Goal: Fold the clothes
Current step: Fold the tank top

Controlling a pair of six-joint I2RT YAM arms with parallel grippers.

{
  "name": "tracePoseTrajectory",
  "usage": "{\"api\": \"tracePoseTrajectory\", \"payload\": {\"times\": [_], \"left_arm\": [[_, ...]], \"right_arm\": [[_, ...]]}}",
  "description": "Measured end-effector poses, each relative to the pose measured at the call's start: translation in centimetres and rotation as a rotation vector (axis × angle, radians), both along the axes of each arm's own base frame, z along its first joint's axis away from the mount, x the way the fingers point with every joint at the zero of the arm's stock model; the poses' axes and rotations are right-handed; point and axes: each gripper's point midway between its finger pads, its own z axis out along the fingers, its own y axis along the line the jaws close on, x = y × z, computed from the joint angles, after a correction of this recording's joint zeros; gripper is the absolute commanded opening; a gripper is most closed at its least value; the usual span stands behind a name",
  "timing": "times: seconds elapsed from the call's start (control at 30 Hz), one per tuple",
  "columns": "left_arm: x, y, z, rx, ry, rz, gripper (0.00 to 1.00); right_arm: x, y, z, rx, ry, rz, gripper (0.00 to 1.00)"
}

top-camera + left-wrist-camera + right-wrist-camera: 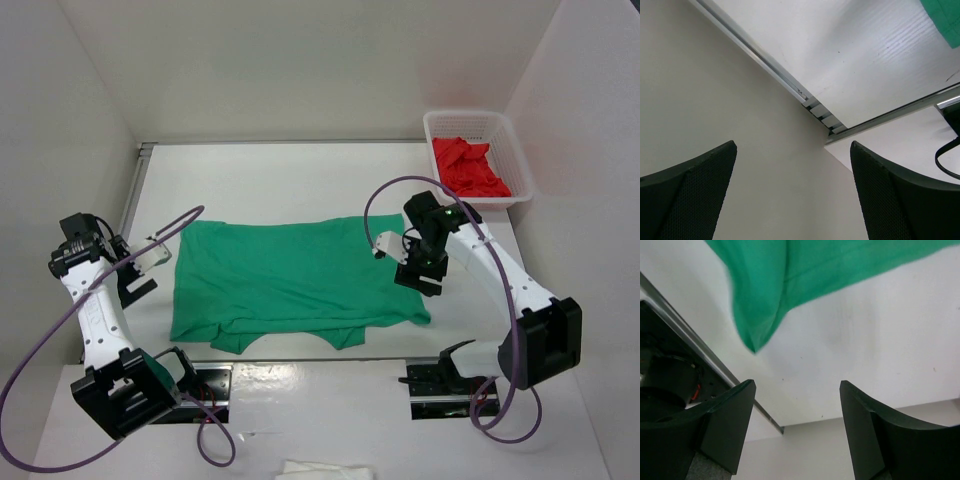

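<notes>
Both tools were spread wide and held nothing. On the left side, the left tool point(137, 288) hung just past the left edge of the shirt point(290, 280), not touching it, up off the bench point(300, 180). Its own camera saw mostly wall and bare bench, with only a tiny bit of green at the top right. On the other side, the right tool point(420, 278) hung over the right edge of the shirt, so it was the nearer one. Its camera showed a green corner of the shirt just ahead of its fingers point(725, 425), with bare bench below.

The shirt lay flat in the middle of the bench, between the two tools. It was longer from left to right than from near to far. The next fold would likely need each tool to come down on its own end, the left tool reaching right and the right tool reaching left. A red cloth point(470, 165) sat in a basket point(475, 113) at the far right, well apart from the shirt.
</notes>
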Motion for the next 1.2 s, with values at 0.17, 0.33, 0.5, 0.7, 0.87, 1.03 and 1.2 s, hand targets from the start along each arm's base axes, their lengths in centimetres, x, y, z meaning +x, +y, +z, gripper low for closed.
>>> {"api": "tracePoseTrajectory", "payload": {"times": [0.17, 0.33, 0.5, 0.7, 0.87, 1.03, 1.2], "left_arm": [[0.6, -0.3, 1.2, -0.004, -0.041, -0.020, 1.00], [0.7, -0.7, 1.4, -0.025, -0.052, -0.028, 1.00], [2.5, -1.6, 1.7, -0.109, -0.134, 0.002, 1.00], [9.5, -2.1, 0.9, -0.366, -0.204, 0.127, 1.00], [13.2, -4.3, -3.2, -0.537, -0.188, 0.199, 1.00], [15.4, -6.5, -5.2, -0.633, -0.207, 0.260, 0.98], [18.8, -6.4, -7.5, -0.697, -0.199, 0.314, 0.94]], "right_arm": [[-1.5, 3.2, 0.8, 0.077, -0.025, 0.081, 0.78], [-3.3, 4.1, 0.7, 0.092, -0.007, 0.109, 0.78], [-1.5, 5.1, 1.4, 0.145, -0.109, 0.045, 0.80], [3.4, 8.2, 1.3, 0.263, -0.241, -0.051, 0.80], [8.6, 9.7, -1.6, 0.348, -0.191, -0.180, 0.79], [13.6, 8.8, -2.8, 0.430, -0.210, -0.332, 0.79], [16.5, 9.3, -2.0, 0.474, -0.267, -0.352, 0.79]]}}
